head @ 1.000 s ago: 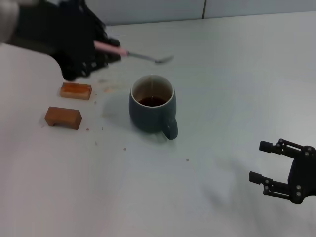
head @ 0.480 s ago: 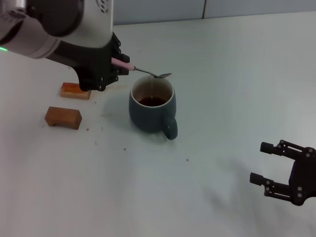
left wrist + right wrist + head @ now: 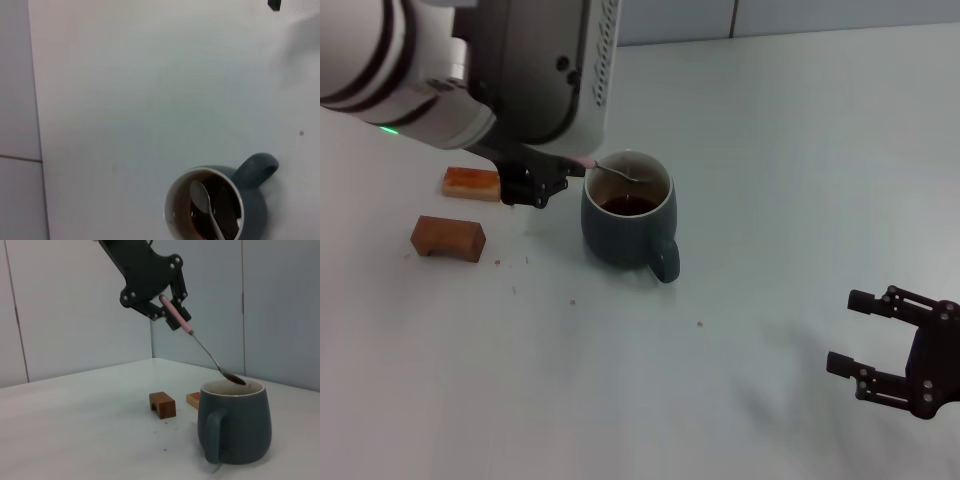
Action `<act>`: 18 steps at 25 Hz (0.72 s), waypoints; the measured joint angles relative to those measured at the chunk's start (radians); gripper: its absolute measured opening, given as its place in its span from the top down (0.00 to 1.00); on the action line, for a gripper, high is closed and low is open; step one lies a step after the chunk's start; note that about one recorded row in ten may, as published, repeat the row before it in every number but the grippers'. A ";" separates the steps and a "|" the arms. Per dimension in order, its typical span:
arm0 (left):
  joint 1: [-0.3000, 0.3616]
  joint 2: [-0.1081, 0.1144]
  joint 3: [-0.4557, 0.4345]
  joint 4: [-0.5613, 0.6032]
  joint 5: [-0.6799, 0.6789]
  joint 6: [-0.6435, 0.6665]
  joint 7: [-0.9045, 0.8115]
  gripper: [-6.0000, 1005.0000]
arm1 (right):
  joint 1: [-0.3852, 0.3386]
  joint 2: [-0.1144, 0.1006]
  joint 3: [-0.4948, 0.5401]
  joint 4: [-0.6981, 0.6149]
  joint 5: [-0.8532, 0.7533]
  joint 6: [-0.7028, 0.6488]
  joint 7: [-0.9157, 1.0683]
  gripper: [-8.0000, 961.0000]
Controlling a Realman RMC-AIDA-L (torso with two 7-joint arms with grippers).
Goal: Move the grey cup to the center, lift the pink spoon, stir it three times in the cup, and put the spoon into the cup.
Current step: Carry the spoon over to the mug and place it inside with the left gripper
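Note:
The grey cup stands in the middle of the white table, handle toward me, with brown liquid inside; it also shows in the left wrist view and the right wrist view. My left gripper is shut on the pink handle of the pink spoon, just left of the cup's rim. The spoon slants down, its metal bowl hanging over the cup's mouth just above the rim. Near the front right, my right gripper stands open and holds nothing.
Two brown wooden blocks lie left of the cup, one nearer me and one partly behind the left arm. The table's far edge meets a grey wall.
My left arm has swung right and down with the spoon, bringing its bowl from behind the cup to over the cup's mouth. The cup and right arm have stayed put.

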State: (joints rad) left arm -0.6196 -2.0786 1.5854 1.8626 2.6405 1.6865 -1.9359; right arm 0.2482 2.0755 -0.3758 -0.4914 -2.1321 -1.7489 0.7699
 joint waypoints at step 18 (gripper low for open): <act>-0.067 0.000 0.150 -0.216 0.120 -0.140 -0.033 0.86 | -0.011 0.000 0.000 0.024 0.000 0.005 -0.007 0.22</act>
State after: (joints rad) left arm -0.6862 -2.0788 1.7356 1.6463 2.7607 1.5461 -1.9690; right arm 0.2376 2.0752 -0.3758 -0.4678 -2.1322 -1.7442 0.7630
